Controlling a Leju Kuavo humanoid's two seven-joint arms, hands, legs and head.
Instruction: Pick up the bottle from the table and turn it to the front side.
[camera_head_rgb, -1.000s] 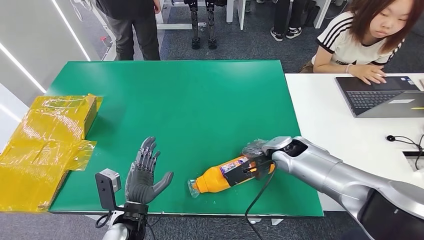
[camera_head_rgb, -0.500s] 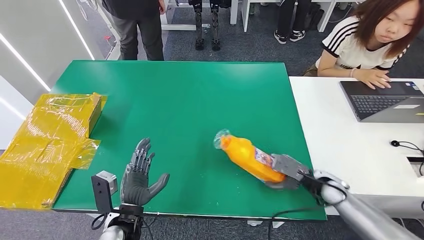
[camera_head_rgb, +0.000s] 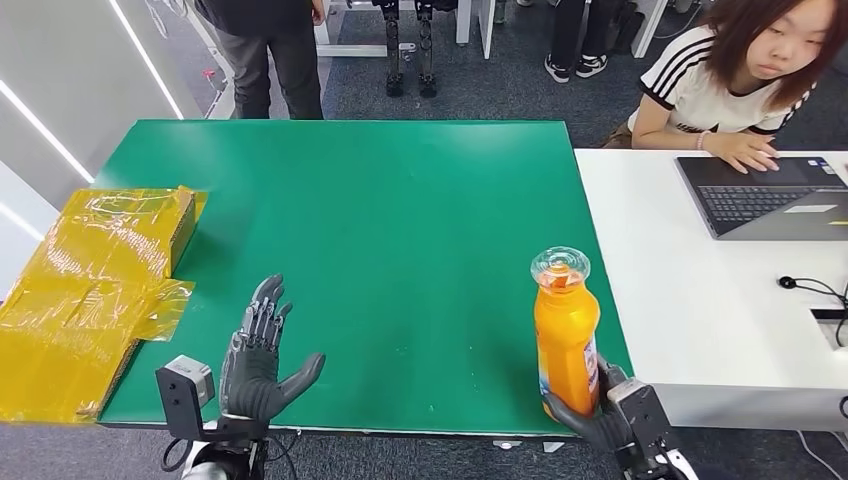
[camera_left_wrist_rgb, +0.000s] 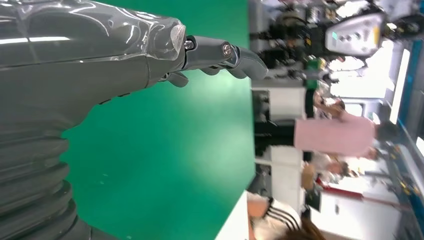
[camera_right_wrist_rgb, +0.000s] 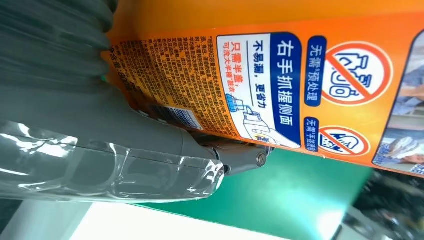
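Right hand (camera_head_rgb: 600, 415) wrapped round upright orange bottle (camera_head_rgb: 565, 335); left hand (camera_head_rgb: 255, 355) spread, palm raised.

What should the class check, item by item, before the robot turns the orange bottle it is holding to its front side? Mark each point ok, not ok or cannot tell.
1. Right robot hand holds the bottle low on its body: ok.
2. Bottle upright, cap on top: ok.
3. Bottle lifted off the green table: cannot tell; its base is hidden by the hand.
4. Front side facing the robot: cannot tell; the right wrist view shows a label panel with small print and a barcode.
5. Left robot hand open and apart from the bottle: ok.
6. Room to turn: ok; the yellow package and the laptop lie well away.
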